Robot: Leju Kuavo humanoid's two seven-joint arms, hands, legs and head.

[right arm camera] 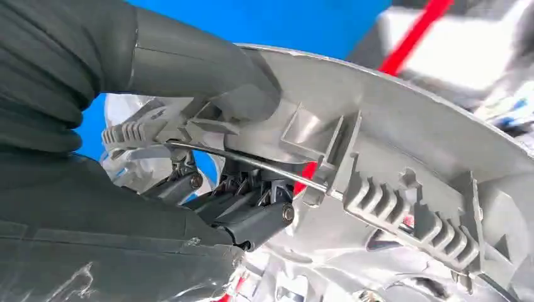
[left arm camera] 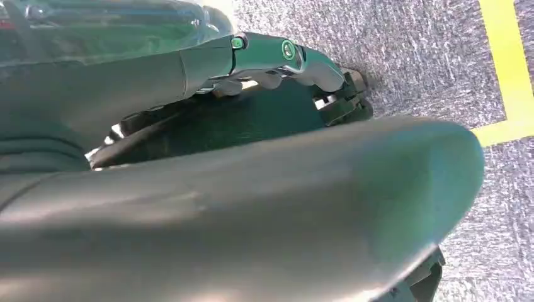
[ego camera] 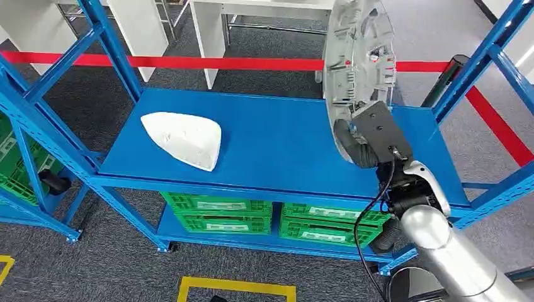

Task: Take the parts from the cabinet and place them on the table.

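Note:
My right hand (ego camera: 368, 139) grips a large round silver-grey plastic wheel cover (ego camera: 357, 60) by its lower edge and holds it upright above the right part of the blue shelf (ego camera: 283, 141). Up close in the right wrist view, the thumb (right arm camera: 195, 66) presses on the wheel cover's ribbed rim (right arm camera: 378, 145) and the dark fingers (right arm camera: 252, 214) curl behind it. A white wedge-shaped part (ego camera: 184, 138) lies flat on the left half of the shelf. My left hand (left arm camera: 239, 189) hangs over grey carpet, fingers curled in, holding nothing that I can see.
Green crates (ego camera: 217, 211) sit on the lower shelf level. Blue uprights (ego camera: 478, 63) frame the rack on both sides. White table legs (ego camera: 208, 38) and a red barrier belt are behind the rack. Yellow tape (ego camera: 236, 286) marks the carpet in front.

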